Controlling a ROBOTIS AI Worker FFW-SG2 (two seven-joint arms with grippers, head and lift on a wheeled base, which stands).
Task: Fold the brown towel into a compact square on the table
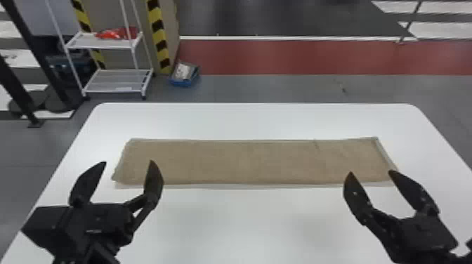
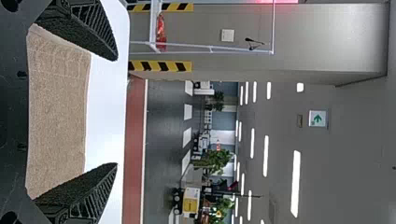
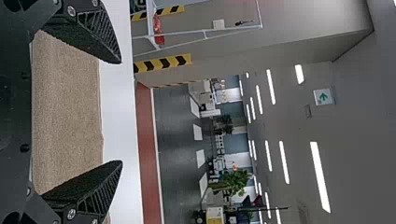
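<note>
With our left gripper (image 1: 128, 162) and right gripper (image 1: 371, 172) wide open and empty by the strip-shaped brown towel (image 1: 246, 161) across the surface (image 1: 246, 221), we probably needed to pinch one end squarely, then fold it inward evenly.

The left gripper (image 1: 128, 162) is held near the towel's (image 1: 246, 161) left end, the right gripper (image 1: 371, 172) near its right (both are widely opened).

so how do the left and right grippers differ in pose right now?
In the head view, the left gripper is near the left end of the towel, the right gripper near its right end. The left gripper shows one fingertip against bare table, one against towel; the right gripper shows both against towel. Both are open and empty.
</note>
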